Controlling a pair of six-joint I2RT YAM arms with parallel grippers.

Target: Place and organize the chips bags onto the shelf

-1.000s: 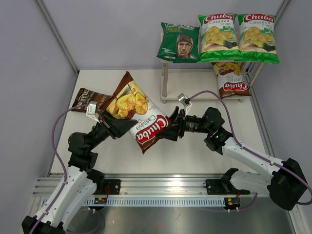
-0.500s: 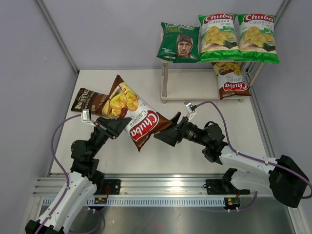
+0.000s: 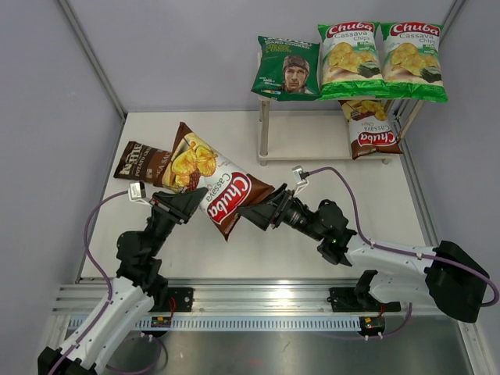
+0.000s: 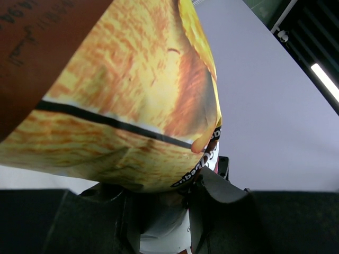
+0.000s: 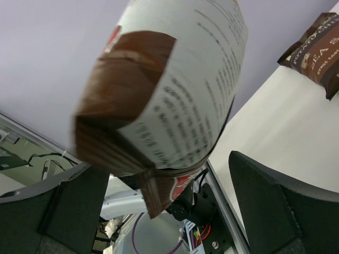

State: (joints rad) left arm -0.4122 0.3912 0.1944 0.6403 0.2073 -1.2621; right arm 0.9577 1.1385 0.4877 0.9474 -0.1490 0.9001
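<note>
- The left gripper [image 3: 186, 205] is clamping its fingers on the lower left edge of the held brown Chuba bag [image 3: 212, 186], holding it tilted in the air above the surface [image 3: 195, 129].
- The right gripper [image 3: 262, 212] is hovering at that bag's lower right side with its fingers spread wide. In the right wrist view the bag's corner is hanging between them, unpinched.
- The Sea Salt bag [image 3: 144, 162] is lying flat on the surface, just beside the held bag's upper end.
- The shelf [image 3: 312, 148] is standing at the far right. The second brown Chuba bag [image 3: 371, 125] is sitting at the right end of its lower board.
- The REAL bag [image 3: 287, 69], one green-white Chuba bag [image 3: 349, 58] and another green-white Chuba bag [image 3: 412, 58] are lining its top board.
</note>
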